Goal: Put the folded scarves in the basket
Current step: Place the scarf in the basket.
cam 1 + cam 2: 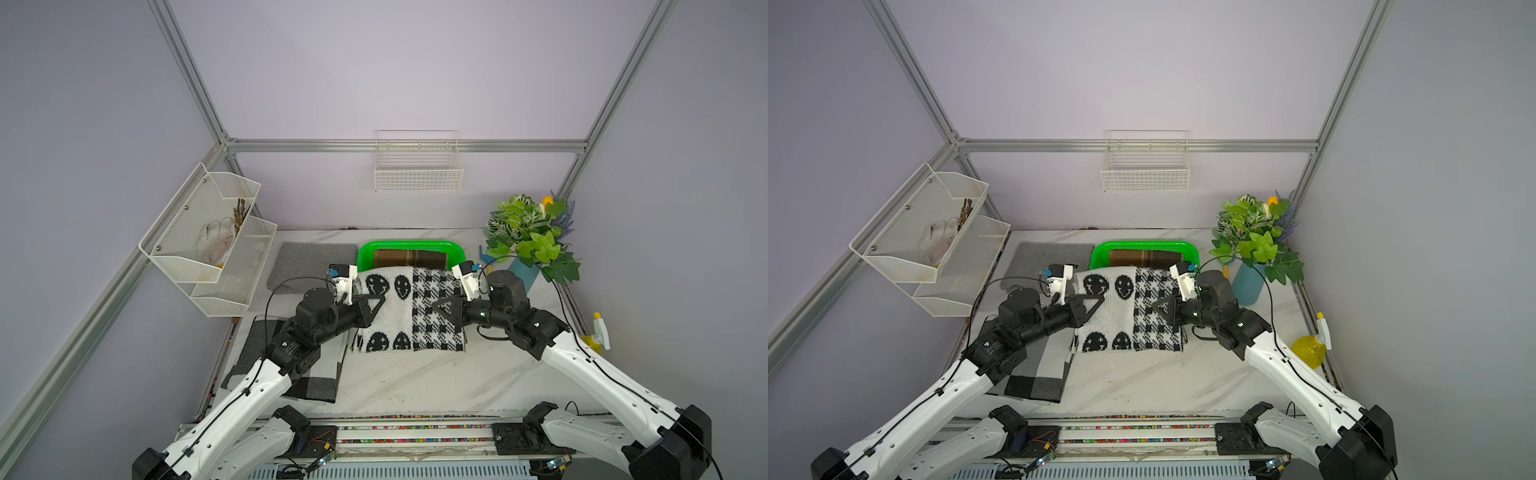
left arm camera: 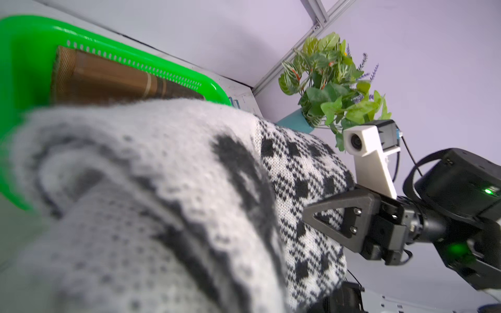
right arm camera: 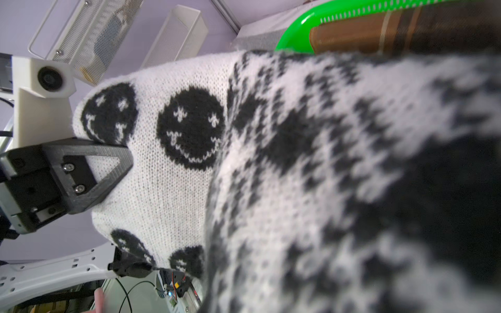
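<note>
Right wrist view: left gripper (image 3: 123,164) shut tight on scarf (image 3: 176,195) at its smiley edge. Left wrist view: right gripper (image 2: 309,214) pinches the checked edge, jaws nearly closed on fabric. In both top views, scarf's far end overlaps basket (image 1: 365,254) near rim.

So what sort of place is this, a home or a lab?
Most likely a lab test booth staged like a home corner: an aluminium frame holds bare walls, a left arm and right arm reach over a marble-look table, and a potted plant and spray bottle serve as props.
</note>
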Controlling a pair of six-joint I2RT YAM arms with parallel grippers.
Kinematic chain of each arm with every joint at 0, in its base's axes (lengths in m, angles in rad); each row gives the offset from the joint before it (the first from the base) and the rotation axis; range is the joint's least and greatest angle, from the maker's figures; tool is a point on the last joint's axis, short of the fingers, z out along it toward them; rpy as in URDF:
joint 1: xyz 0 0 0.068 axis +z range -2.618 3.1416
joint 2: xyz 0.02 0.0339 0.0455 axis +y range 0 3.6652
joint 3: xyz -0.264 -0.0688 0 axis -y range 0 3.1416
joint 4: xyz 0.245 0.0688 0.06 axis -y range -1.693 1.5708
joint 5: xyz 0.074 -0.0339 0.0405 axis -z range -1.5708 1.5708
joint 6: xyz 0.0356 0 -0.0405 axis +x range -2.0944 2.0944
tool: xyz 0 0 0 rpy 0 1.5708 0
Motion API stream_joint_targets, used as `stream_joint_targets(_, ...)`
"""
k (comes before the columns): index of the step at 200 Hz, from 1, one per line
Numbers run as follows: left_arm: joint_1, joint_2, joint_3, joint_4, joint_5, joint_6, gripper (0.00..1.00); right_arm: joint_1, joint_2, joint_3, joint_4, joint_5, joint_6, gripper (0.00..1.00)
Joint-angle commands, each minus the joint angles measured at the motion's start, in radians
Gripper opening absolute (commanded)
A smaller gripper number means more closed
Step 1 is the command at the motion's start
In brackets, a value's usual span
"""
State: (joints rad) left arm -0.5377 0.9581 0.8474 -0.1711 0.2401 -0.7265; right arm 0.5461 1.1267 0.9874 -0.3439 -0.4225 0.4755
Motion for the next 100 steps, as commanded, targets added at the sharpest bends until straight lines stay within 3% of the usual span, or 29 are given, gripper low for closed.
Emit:
stream_joint_targets(1, 0.025, 0.135, 0.133, 0.018, -0.073, 0.074, 0.00, 0.003, 0.112, 0.163, -0.048, 0.060, -0.048, 0.00)
stream_joint_targets(61, 0.185, 0.589, 0.518, 0.008, 0.084, 0.111, 0.00, -0.089, 0.483, 0.501, -0.106, 0.163, -0.139, 0.00)
stream_joint_targets(77, 0.240, 0.693, 0.568, 0.072, 0.179, 0.063, 0.00, -0.107, 0.580, 0.584, -0.126, 0.195, -0.165, 0.00)
stream_joint_targets(100, 0.269, 0.824, 0.637, 0.097, 0.182, 0.050, 0.00, -0.125, 0.720, 0.729, -0.207, 0.220, -0.207, 0.00)
